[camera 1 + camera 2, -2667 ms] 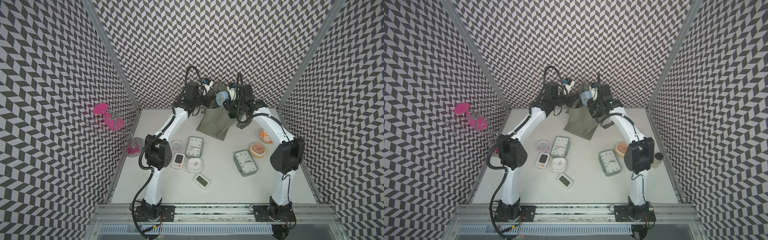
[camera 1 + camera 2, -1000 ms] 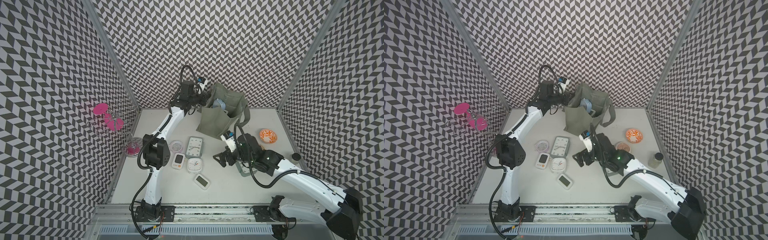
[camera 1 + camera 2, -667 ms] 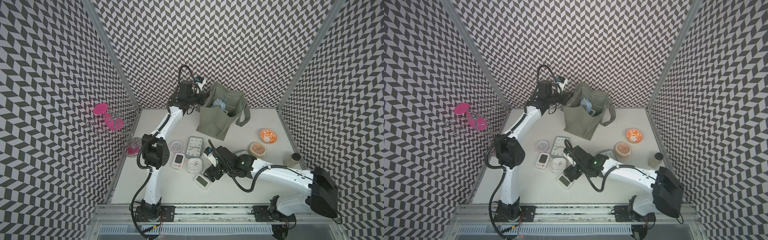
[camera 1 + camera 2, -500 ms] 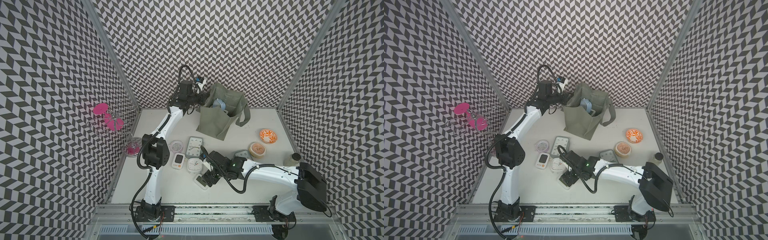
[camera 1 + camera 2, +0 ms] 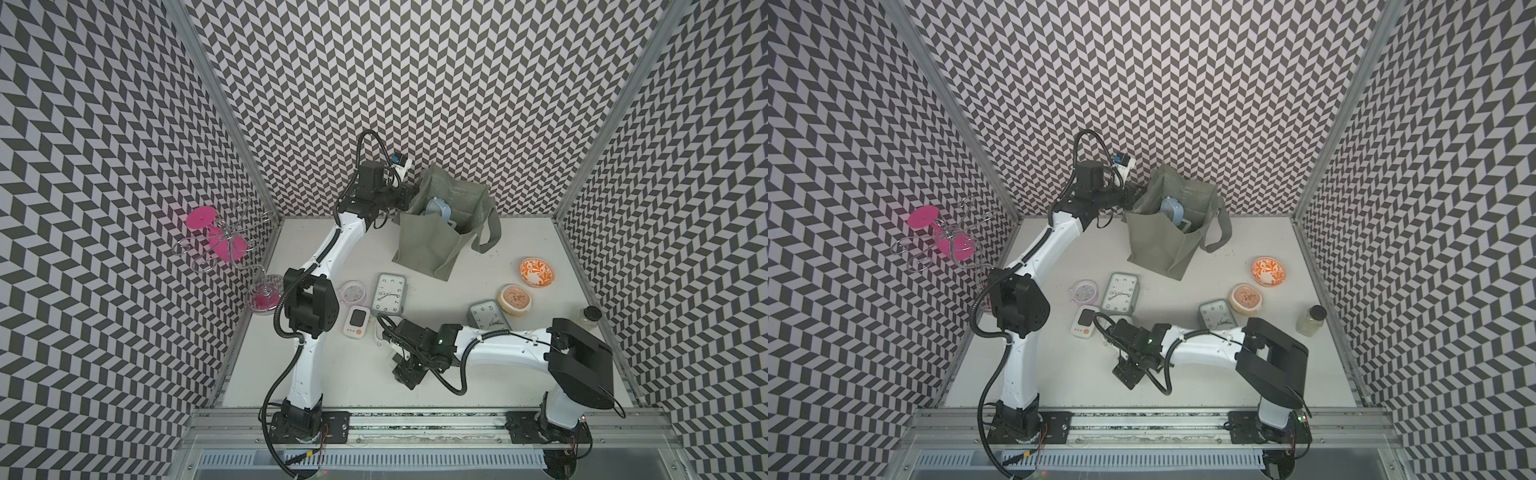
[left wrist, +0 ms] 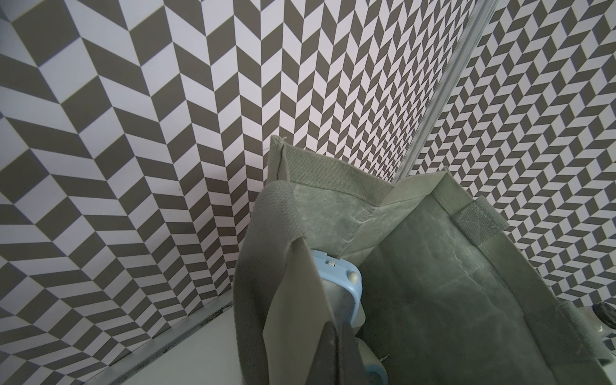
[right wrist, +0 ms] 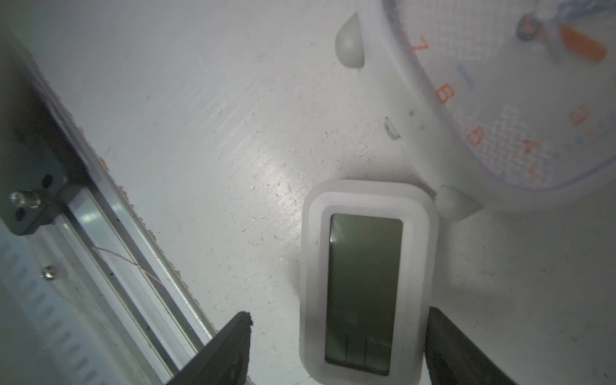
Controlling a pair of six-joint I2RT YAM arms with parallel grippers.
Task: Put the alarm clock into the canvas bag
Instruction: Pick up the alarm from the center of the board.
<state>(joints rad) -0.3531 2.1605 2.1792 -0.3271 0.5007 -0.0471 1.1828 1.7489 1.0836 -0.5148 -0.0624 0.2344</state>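
Note:
The canvas bag [image 5: 428, 245] [image 5: 1154, 245] stands open at the back of the table, with a light-blue clock [image 5: 438, 208] [image 6: 340, 283] inside it. My left gripper [image 5: 409, 195] [image 6: 335, 328] is shut on the bag's near wall [image 6: 293, 300] and holds the mouth open. Low over the table's front, my right gripper [image 5: 409, 374] [image 5: 1129, 374] [image 7: 338, 313] is open. In the right wrist view its jaws straddle a small white digital alarm clock [image 7: 366, 280] lying face up. One finger is close to the clock's edge and the other stands well off. In both top views this clock is hidden under the gripper.
A white clock with orange numerals [image 7: 500, 100] lies right beside the digital one. Two grey-green analog clocks [image 5: 389, 293] [image 5: 488, 316], a white digital unit [image 5: 358, 326] and a pink round container [image 5: 353, 291] lie mid-table. Two bowls [image 5: 536, 272] [image 5: 515, 298] and a jar [image 5: 590, 318] sit right. The front rail [image 7: 100, 216] is near.
My right arm has left the bag, swung to the front of the table and come down over the small digital clock, its jaws narrowing a little. The left gripper has kept its hold on the bag.

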